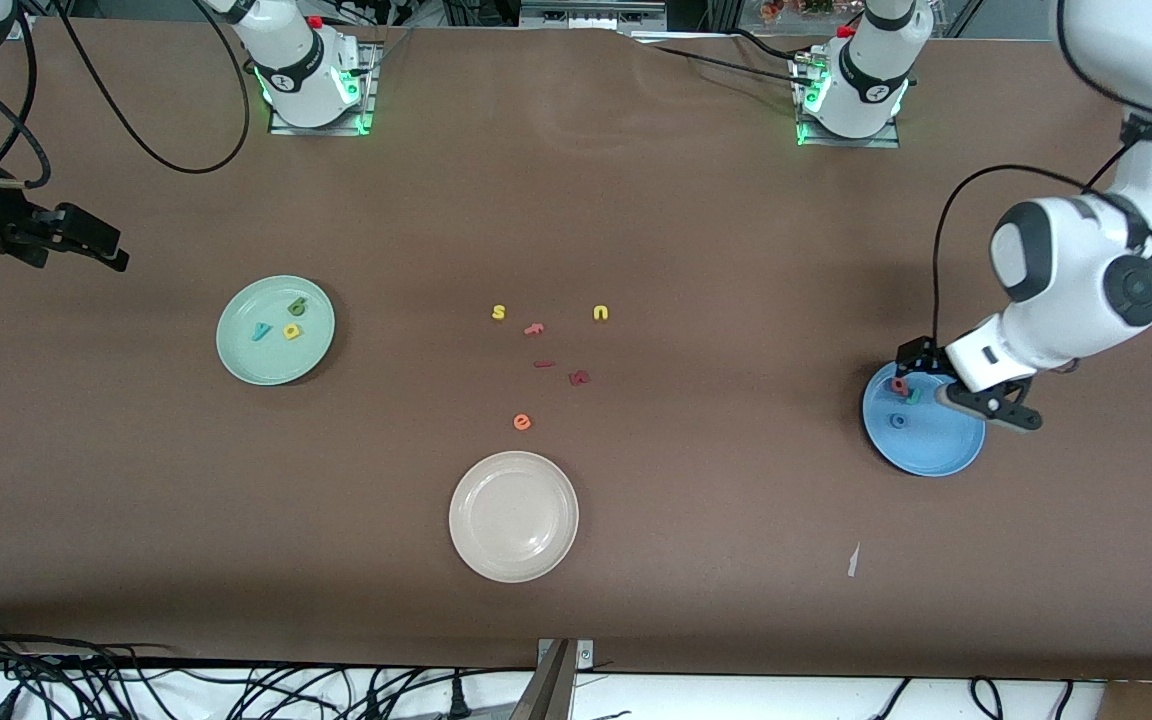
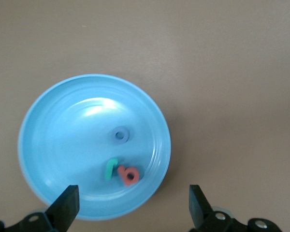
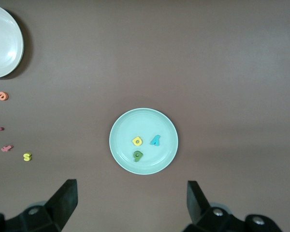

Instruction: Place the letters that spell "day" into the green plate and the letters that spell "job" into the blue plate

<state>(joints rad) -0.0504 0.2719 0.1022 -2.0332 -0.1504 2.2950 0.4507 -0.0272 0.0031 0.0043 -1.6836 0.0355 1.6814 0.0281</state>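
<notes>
The green plate [image 1: 275, 330] holds three letters: a dark green one [image 1: 297, 306], a teal "y" [image 1: 261, 331] and a yellow one [image 1: 292, 331]. In the blue plate [image 1: 923, 420] lie a salmon-pink letter [image 1: 898, 384], a teal "j" [image 1: 914, 396] and a blue "o" [image 1: 898, 421]. My left gripper [image 1: 956, 385] hangs open over the blue plate's rim [image 2: 48, 145], holding nothing; the pink letter [image 2: 129, 175] and "j" [image 2: 110, 168] lie just below it. My right gripper [image 1: 101, 245] waits open and empty over the table's right-arm end, with the green plate [image 3: 123, 130] in its view.
A cream-white plate [image 1: 513, 516] sits nearer the front camera at mid-table. Loose letters lie between the plates: a yellow "s" [image 1: 499, 312], a yellow "u" [image 1: 601, 313], an orange "e" [image 1: 522, 422] and red pieces [image 1: 543, 364]. A paper scrap [image 1: 852, 560] lies near the front edge.
</notes>
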